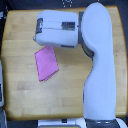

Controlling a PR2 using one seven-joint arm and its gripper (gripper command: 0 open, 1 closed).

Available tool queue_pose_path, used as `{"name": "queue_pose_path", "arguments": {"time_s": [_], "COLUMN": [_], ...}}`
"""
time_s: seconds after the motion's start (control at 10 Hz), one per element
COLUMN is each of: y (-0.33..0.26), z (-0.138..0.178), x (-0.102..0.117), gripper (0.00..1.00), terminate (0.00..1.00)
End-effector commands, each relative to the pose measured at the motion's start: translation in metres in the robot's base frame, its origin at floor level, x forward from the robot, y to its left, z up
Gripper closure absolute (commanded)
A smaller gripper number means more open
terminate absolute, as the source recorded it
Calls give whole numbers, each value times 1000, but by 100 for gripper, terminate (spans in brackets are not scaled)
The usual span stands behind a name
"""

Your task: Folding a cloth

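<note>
The cloth [46, 63] is a small pink-magenta four-sided piece lying flat on the wooden table [30, 95], left of centre and turned slightly askew. My white arm [100, 70] rises from the bottom right and bends toward the exterior view's left. Its boxy end section hangs just above the cloth's upper edge. The gripper [35, 36] shows only as a small grey part at the left tip of that section. Its fingers are hidden, so I cannot see whether they are open or touch the cloth.
A grey object [1, 85] sits at the table's left edge in the exterior view. A white base part [60, 123] shows at the bottom edge. The table's edges run close to the frame border on every side.
</note>
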Motion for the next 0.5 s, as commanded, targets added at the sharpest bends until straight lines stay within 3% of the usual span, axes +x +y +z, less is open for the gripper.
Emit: {"name": "queue_pose_path", "arguments": {"time_s": [0.0, 0.2, 0.4], "y": [-28, -43, -63], "z": [98, 124, 137], "x": [39, 65, 71], "gripper": [0, 0, 0], "terminate": [0, 0, 0]}}
